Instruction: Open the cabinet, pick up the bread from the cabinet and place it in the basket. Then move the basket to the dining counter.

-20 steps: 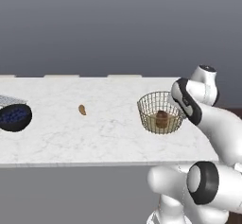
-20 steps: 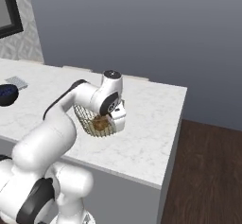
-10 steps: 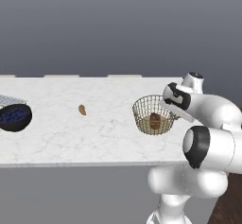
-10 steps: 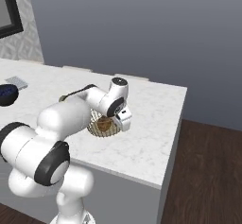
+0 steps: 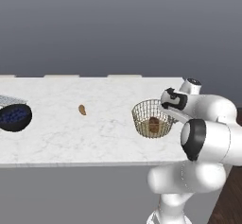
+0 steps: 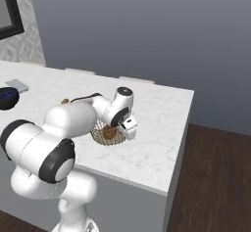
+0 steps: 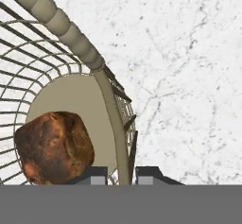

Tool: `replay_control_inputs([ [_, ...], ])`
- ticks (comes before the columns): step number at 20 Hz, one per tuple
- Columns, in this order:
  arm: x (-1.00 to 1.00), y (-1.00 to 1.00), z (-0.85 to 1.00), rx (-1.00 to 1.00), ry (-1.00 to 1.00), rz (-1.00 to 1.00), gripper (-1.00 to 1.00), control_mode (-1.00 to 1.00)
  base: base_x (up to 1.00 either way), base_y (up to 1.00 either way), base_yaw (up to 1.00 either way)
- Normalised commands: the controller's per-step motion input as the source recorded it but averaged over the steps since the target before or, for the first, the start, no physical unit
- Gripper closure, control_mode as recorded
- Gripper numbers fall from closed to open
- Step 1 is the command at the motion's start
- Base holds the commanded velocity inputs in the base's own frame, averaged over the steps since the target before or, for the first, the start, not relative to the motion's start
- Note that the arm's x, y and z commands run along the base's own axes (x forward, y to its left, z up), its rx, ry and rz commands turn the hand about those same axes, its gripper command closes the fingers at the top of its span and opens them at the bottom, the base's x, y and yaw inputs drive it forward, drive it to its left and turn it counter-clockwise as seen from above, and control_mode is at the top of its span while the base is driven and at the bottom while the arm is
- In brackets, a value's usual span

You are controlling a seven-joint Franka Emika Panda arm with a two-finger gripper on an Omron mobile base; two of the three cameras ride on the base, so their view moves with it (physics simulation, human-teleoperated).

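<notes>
Right now I have the tool point(image 7: 120, 175) down at the right rim of the basket point(image 5: 142, 116), its two dark tips set either side of the rim wall with only a narrow gap between them, so it looks pinched onto that wire edge. From the hand camera one tip sits inside the mesh and the other outside, the rim strut running up between them. The bread point(image 7: 56, 146), a rounded dark-brown loaf, lies on the tan base inside the basket, just beside the inner tip; I cannot tell whether it touches it. From the left base camera the basket stands upright on the white marble table point(image 5: 71, 133), toward its right end and nearer the front edge than the back. Well to the left of it lies a small tan-brown scrap point(image 5: 82, 109), and at the far left a dark bowl point(image 5: 15, 117) of blue-black contents. Dark wood floor point(image 6: 215, 177) shows past the right end.
</notes>
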Motion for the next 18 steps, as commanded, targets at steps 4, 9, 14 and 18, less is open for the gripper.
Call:
replay_control_inputs([
  [4,0.0,0.0,0.02,0.0,0.0,0.01,-1.0,-1.0,0.0,0.0,0.0],
  [9,0.0,0.05,0.28,-0.12,0.0,0.01,-1.0,-1.0,0.0,0.0,0.0],
  [14,-0.18,0.14,0.94,-0.27,0.01,0.09,-1.0,-1.0,0.0,0.0,0.0],
  [18,-0.63,0.57,1.0,-0.25,-0.03,0.36,-1.0,-1.0,0.0,0.0,0.0],
])
